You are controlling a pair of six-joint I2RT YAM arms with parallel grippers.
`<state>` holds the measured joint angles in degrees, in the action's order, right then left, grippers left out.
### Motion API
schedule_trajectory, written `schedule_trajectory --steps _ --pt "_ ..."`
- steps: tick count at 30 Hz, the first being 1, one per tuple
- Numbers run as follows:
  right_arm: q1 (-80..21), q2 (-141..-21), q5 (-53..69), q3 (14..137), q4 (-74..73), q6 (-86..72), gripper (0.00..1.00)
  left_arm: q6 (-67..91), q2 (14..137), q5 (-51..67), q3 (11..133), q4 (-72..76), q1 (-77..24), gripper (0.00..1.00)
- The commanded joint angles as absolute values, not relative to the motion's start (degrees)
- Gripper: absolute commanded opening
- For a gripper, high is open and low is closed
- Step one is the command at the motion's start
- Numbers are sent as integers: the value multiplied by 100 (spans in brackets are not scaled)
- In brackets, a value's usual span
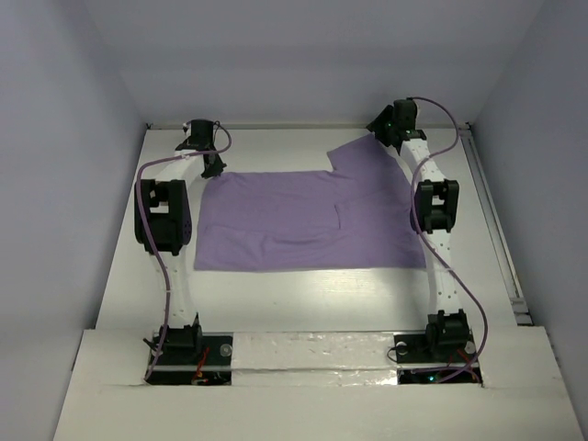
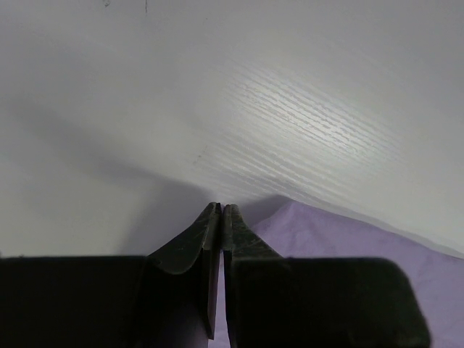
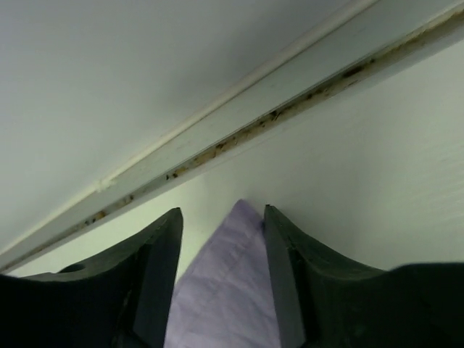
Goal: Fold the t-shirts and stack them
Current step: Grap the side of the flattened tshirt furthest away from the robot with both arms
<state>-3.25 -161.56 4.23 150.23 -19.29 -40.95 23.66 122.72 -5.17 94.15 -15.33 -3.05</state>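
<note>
Left pincer (image 1: 213, 167) is pressed shut at the far-left corner of the t-shirt (image 1: 303, 220); I can't see any cloth between its tips. Right pincer (image 3: 222, 212) stands apart, astride the sleeve tip (image 3: 225, 290) at the far-right corner. Shirt lies flat mid-bench (image 1: 303, 303). Risks: right bites shallow and the thin sleeve slips out; left lifts nothing, so the fold drags skewed. Count: one t-shirt, two pincers.

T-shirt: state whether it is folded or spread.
Folded in half lengthwise: the t-shirt lies flat on the table; only one sleeve sticks out, so part seems folded under.
</note>
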Motion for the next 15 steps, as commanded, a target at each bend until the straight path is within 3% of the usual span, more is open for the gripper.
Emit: schedule_trajectory --steps 1,2,8,15 --pt "-387 -16453 835 14871 -2109 -4403 54 2382 12164 -510 9606 -1538 -316 0" --pt "-387 -16453 835 14888 -2135 -4403 48 2391 12173 -510 9606 -1538 -316 0" --pt "-387 -16260 835 14581 -2136 -4333 40 2399 12129 -518 9589 -1547 -316 0" --pt "-387 -16005 738 14371 -2102 -4069 13 2408 12138 -518 9650 -1564 -316 0"
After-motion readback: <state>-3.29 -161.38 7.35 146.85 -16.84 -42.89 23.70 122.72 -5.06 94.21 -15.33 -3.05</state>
